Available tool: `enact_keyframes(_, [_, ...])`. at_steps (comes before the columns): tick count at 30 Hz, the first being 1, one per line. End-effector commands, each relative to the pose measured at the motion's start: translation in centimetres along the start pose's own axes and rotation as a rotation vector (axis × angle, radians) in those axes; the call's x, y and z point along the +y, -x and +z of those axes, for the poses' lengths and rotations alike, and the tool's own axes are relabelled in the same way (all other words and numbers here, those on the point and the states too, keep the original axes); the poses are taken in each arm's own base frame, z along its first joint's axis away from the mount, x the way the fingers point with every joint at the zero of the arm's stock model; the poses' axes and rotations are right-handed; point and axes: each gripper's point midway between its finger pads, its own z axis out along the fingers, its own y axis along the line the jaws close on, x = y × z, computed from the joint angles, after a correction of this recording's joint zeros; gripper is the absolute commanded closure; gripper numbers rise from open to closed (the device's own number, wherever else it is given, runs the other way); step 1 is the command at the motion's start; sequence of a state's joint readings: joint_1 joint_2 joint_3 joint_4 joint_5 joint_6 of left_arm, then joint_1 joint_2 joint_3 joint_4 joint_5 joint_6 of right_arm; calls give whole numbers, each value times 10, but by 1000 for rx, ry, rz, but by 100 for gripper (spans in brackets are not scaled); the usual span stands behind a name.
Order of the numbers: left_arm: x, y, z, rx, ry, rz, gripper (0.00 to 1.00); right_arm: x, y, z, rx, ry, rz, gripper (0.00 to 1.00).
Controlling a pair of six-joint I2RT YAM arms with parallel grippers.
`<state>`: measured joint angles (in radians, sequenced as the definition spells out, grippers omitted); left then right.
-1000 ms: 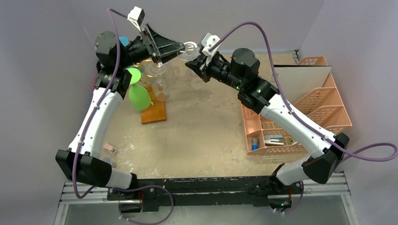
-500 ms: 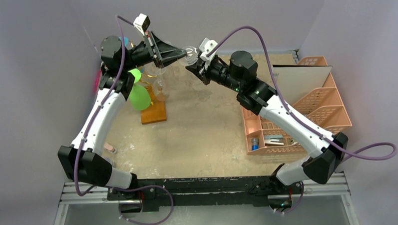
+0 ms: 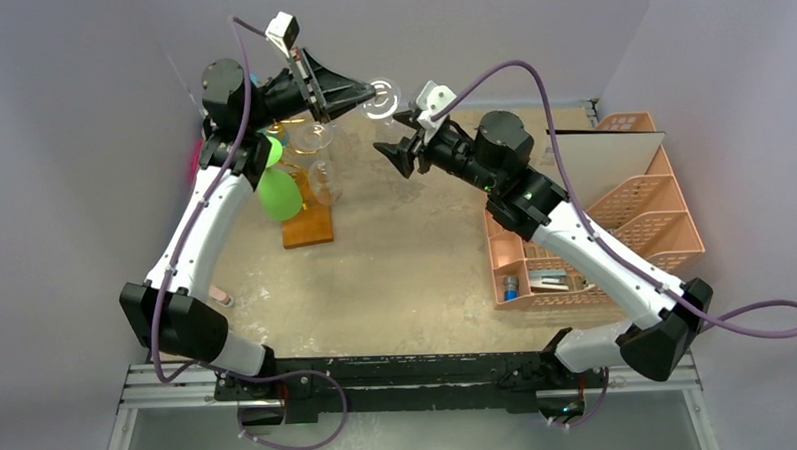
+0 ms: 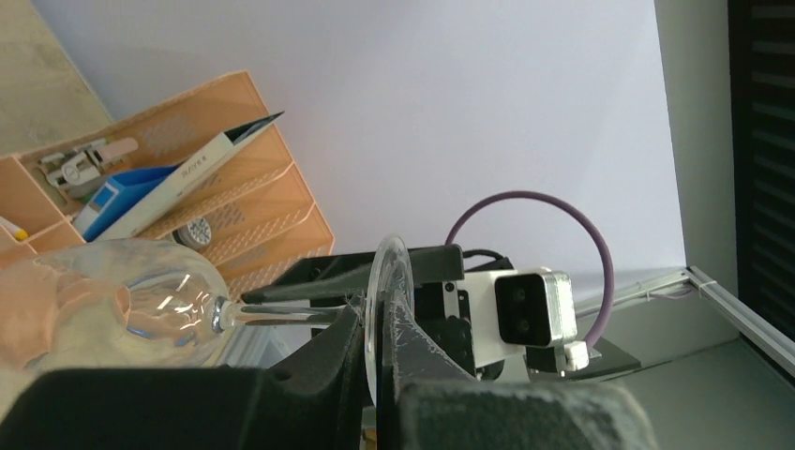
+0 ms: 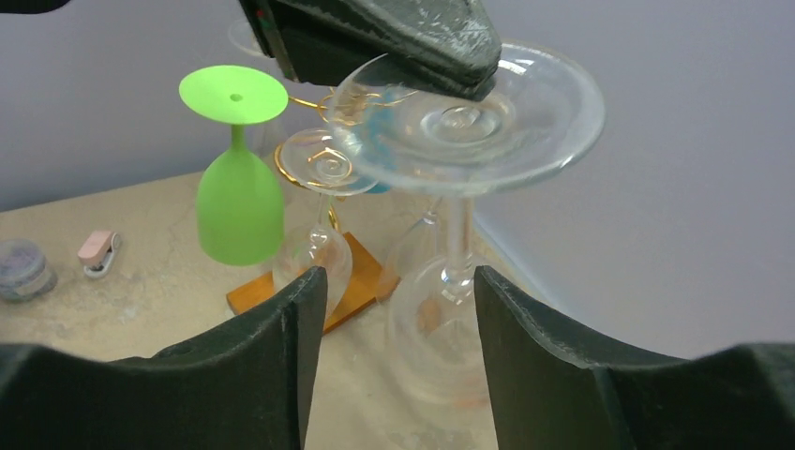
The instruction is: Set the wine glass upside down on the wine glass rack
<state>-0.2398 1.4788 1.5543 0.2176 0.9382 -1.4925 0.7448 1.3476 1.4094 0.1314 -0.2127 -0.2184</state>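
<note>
Since a second ago my right jaws have come away from the wine glass (image 3: 381,94) and drawn back toward my own right; they now hang spread wide open, near the glass but not touching it. My left jaws alone carry it, closed on the rim of its round foot. From the left wrist the foot stands edge-on between the two fingers, with the stem and bowl running out past the tips. From the right wrist the glass shows foot up and bowl down, framed in the gap between my open right fingers (image 5: 272,375) yet beyond them, with the left jaws pinching the foot from above. It is held up in the air between my two arms, to the right of the wine glass rack (image 3: 309,226) and clear of it. That rack stands on the bench (image 3: 406,265) at the far left, with a green glass (image 3: 276,192) and clear glasses (image 3: 323,178) hanging from its gold curls, foot up. Along the bench's right edge sits the pink organiser (image 3: 665,231).
</note>
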Motion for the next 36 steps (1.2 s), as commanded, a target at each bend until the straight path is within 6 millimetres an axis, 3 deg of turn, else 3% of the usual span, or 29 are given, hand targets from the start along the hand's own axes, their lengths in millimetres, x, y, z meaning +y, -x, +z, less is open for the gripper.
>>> enact_keyframes(1, [-26,22,8,-76,-45,107,100,-11,32,-17,-92,-60,-25,35])
enact_keyframes(5, [-18,43,19,-116,-15,110,100,-15,34,-30,-93,-100,-28,26])
enact_keyframes(11, [7,83,42,-136,8,113,100,-6,46,-66,-86,-92,0,25])
enact_keyframes(16, [24,118,48,-189,50,126,100,-1,56,-92,-103,-94,22,25])
enact_keyframes(20, [38,146,36,-263,117,103,100,0,58,-104,-109,-108,34,26])
enact_keyframes(29, [57,198,-19,-431,241,97,100,4,48,-116,-97,-121,79,26])
enact_keyframes(36, [86,220,-12,-429,253,51,100,8,30,-114,-37,-106,79,26])
